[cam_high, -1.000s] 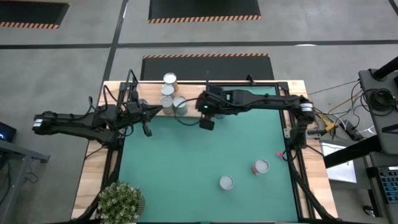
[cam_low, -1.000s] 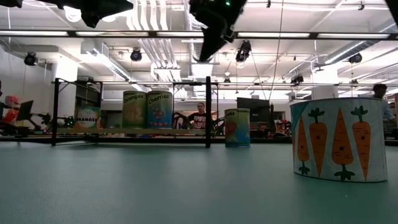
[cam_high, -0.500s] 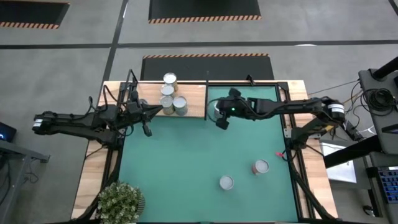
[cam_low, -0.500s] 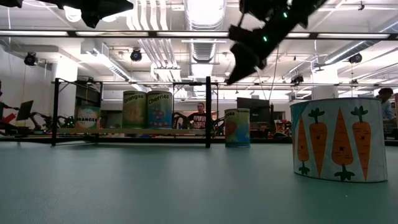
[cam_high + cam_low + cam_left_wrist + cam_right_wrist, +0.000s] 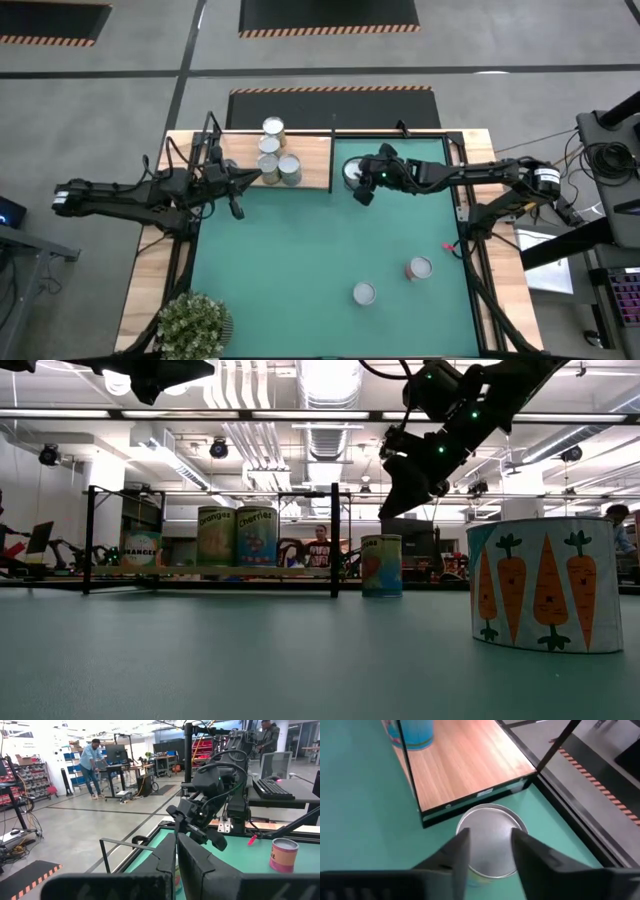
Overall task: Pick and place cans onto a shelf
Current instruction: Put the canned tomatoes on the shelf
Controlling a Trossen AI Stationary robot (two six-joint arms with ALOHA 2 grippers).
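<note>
R gripper (image 5: 489, 851) part-open, empty, above can (image 5: 489, 839) beside shelf (image 5: 470, 767) frame post.

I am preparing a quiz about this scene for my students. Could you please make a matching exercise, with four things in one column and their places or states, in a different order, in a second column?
Things:
1. right gripper
2. left gripper
3. potted plant
4. can with carrots

Places or states:
A. standing on the green mat, nearest to the low camera
B. shut, beside the shelf
C. open, above a can next to the shelf
D. at the table's near left corner

Pairs: 1-C, 2-B, 3-D, 4-A
</note>
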